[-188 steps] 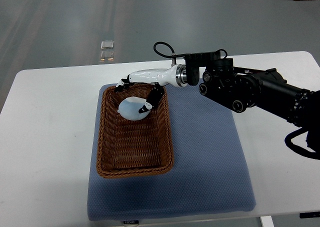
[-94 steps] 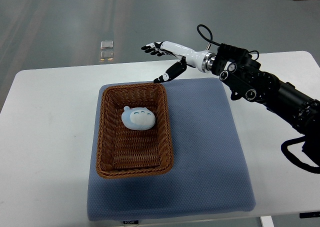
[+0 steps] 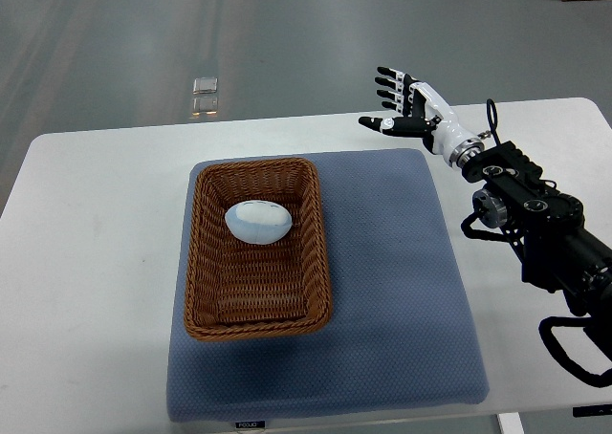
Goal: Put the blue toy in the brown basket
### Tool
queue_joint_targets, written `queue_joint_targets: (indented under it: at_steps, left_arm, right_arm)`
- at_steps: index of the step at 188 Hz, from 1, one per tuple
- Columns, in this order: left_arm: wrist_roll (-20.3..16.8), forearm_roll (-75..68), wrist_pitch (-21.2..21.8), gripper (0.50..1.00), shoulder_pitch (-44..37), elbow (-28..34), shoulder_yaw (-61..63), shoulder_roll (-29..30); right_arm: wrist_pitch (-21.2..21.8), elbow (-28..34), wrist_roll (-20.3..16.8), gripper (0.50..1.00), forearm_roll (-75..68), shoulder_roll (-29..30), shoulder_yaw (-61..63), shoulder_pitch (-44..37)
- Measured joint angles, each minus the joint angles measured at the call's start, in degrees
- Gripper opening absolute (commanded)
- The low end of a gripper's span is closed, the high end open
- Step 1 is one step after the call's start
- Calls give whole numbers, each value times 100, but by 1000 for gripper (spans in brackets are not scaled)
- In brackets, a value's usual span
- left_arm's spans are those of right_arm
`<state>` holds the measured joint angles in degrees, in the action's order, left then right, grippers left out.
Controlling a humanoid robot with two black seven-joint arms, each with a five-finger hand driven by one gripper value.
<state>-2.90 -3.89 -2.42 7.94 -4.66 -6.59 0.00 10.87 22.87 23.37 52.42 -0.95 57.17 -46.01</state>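
The toy (image 3: 258, 221) lies inside the basket (image 3: 256, 316); the right robot hand (image 3: 404, 103), fingers spread and empty, hovers beyond the basket's far-right corner. Best to retreat without clipping the rim.

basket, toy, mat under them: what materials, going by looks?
Brown basket: woven wicker or rattan, going by the ribbed weave and braided rim; matte.
Blue toy: looks like soft plush or foam, a smooth pale rounded shape without gloss; the fabric is too small to tell.
Blue-grey mat: probably fabric-faced foam or rubber, with a fine dotted texture and rounded corners.
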Motion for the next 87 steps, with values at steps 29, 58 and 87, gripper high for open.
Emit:
queue_joint_targets:
  at_steps: [29,58,87]
  left_arm:
    - [0,0,0,1000,-11,0,0,0]
    - [0,0,0,1000,-11,0,0,0]
    - [0,1,1,1000,-13,0,-4,0]
  right_arm:
    - [-3,8,-1,903,-576,31,330,190]
    - [8,13,12,903,-995,-22,357,290]
    - [25,151,59,903,-1064,-53,338,400]
